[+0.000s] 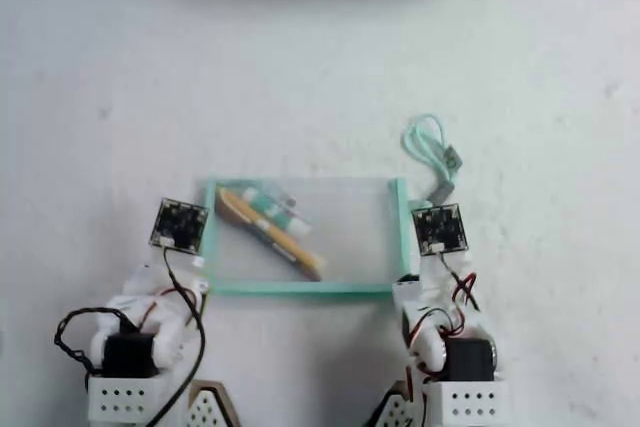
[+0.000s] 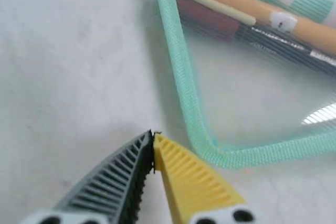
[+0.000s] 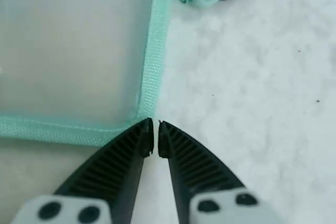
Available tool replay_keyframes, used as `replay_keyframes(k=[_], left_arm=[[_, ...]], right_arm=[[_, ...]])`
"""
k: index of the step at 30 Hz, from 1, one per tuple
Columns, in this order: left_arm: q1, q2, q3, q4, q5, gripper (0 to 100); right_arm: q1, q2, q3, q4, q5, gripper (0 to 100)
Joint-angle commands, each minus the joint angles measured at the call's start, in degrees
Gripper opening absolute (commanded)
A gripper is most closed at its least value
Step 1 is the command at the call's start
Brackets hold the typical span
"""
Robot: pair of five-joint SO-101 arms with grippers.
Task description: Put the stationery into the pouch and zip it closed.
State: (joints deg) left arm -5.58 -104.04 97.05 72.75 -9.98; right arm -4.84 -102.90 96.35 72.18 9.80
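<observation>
Tabletop (image 1: pixel 300 67) white; pouch (image 1: pixel 350 237) lying flat.

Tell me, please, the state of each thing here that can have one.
pouch, lying flat, filled; whether zipped shut, cannot tell.
stationery, lying slantwise inside the pouch.
left claw, shut, empty, beside a pouch corner.
right claw, shut, empty, beside another pouch corner.

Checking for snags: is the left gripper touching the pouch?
Cannot tell. In the left wrist view the left gripper edges the corner of the pouch; neither gap nor contact is plain.
</observation>
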Motion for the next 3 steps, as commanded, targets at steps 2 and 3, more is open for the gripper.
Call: replay_keyframes(k=[2, 3], left_arm=[[0.1, -0.7, -0.1, 0.8, 0.4, 2], [0.1, -0.7, -0.1, 0.8, 0.4, 2]], right_arm=[[0.4, -0.2, 0.5, 0.5, -0.1, 1.9], [0.4, -0.2, 0.5, 0.5, -0.1, 1.9]])
